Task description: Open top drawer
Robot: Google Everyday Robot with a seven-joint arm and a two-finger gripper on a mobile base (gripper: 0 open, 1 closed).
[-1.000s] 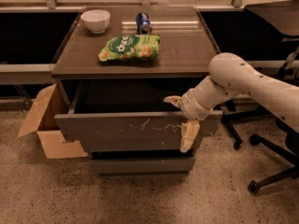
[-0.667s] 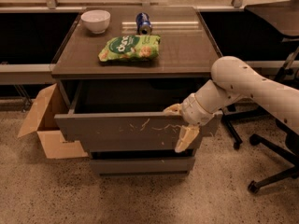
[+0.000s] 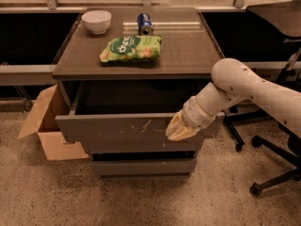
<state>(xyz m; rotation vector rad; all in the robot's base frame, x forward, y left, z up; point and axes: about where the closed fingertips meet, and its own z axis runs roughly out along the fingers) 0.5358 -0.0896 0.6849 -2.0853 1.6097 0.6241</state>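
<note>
grey-brown, the top drawer point(image 3: 127, 126) is seen pulled out below the cabinet top point(image 3: 188, 55), its scratched front facing forward. the gripper point(image 3: 174, 133) is seen at the right part of this front; its state cannot be told.

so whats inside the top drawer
The top drawer stands pulled out; the visible interior is dark, with nothing distinguishable in it. Its floor near the front is covered by the front panel, its back by the cabinet top. The tool is at its right front edge.
</note>
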